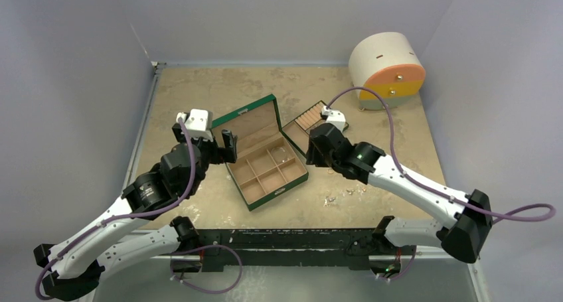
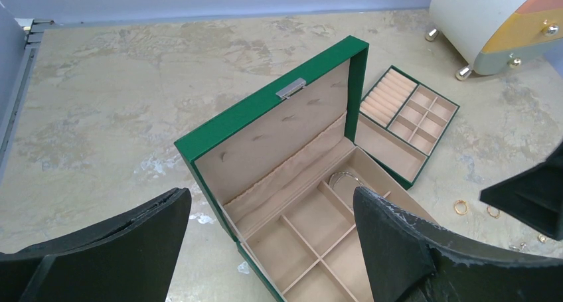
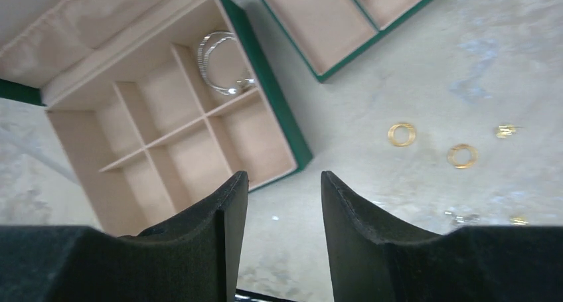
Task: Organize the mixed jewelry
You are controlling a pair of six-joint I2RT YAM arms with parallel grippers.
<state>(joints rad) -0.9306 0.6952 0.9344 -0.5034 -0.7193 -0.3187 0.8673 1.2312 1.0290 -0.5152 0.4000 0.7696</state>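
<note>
Silver hoop sits sorted in the open green box's corner compartment; gold rings wait loose on the table beside it. Right gripper and left gripper hang parted, empty, likely between picks.

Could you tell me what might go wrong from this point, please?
The gold rings lie flat on the tabletop, much smaller than the right gripper, so a pinch may skid them away. The tiny earring beside them could be swept off too. The green jewellery box sits close and might get nudged.
</note>
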